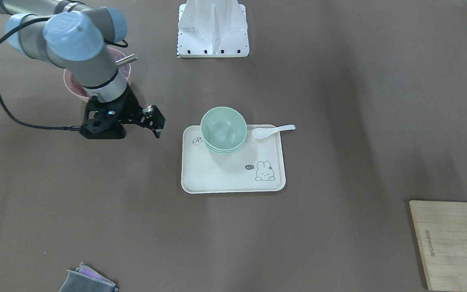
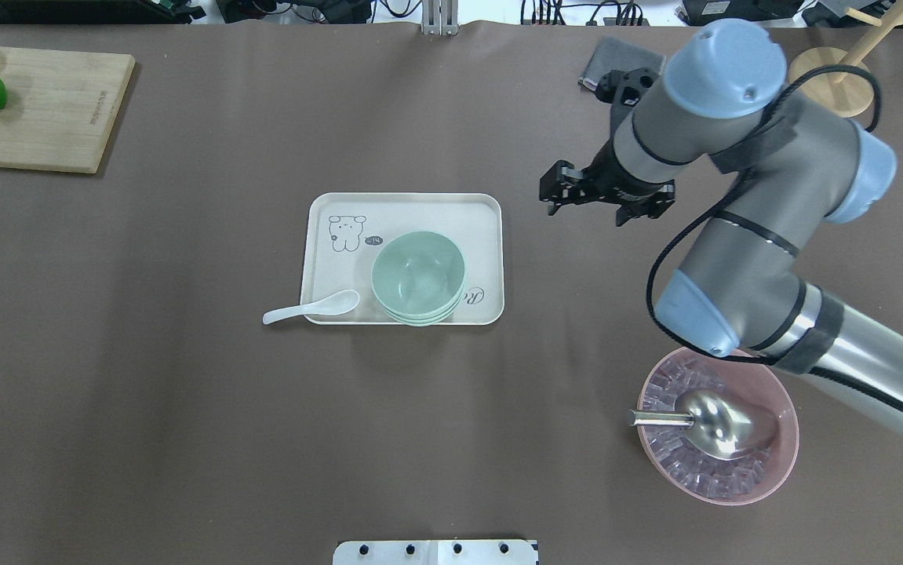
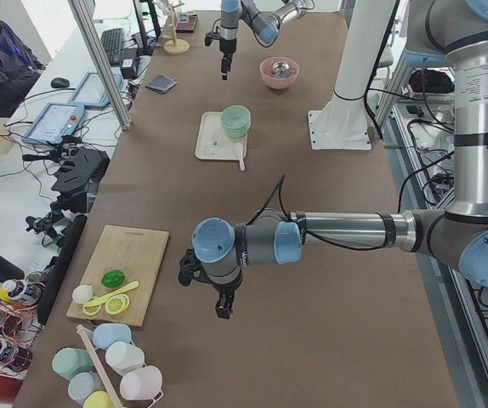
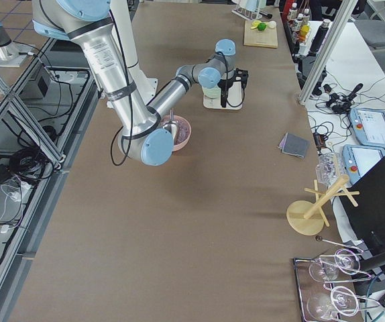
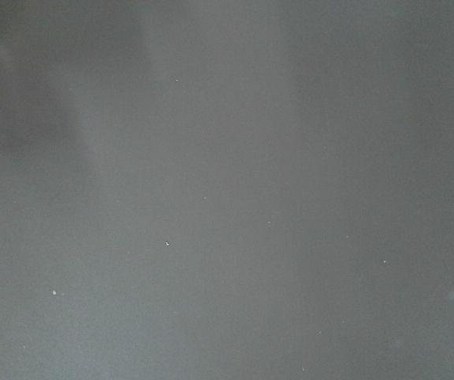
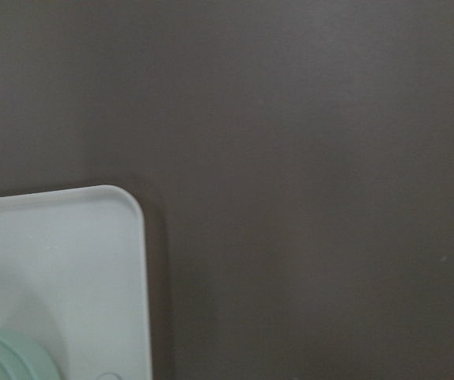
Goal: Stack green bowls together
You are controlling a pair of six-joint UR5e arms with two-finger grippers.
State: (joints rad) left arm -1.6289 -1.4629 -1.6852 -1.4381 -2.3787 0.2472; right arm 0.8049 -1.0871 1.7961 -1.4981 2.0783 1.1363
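Observation:
The three pale green bowls [image 1: 223,129] sit nested in one stack on the cream tray [image 1: 217,178], at its corner nearest the robot's right. The stack also shows in the overhead view [image 2: 418,275], and its edge shows in the right wrist view [image 6: 5,356] beside the tray corner [image 6: 53,253]. My right gripper [image 2: 550,198] hangs over bare table to the right of the tray, apart from the bowls, jaws open and empty. It also shows in the front view [image 1: 157,129]. My left gripper [image 3: 223,308] shows only in the exterior left view, far from the tray; it is empty, but I cannot tell whether it is open or closed.
A white spoon [image 2: 310,308] lies across the tray's left edge. A pink bowl [image 2: 765,479] with ice and a metal scoop stands near the right arm. A wooden cutting board [image 2: 43,110] with fruit lies far left. A grey cloth [image 2: 616,59] lies far right.

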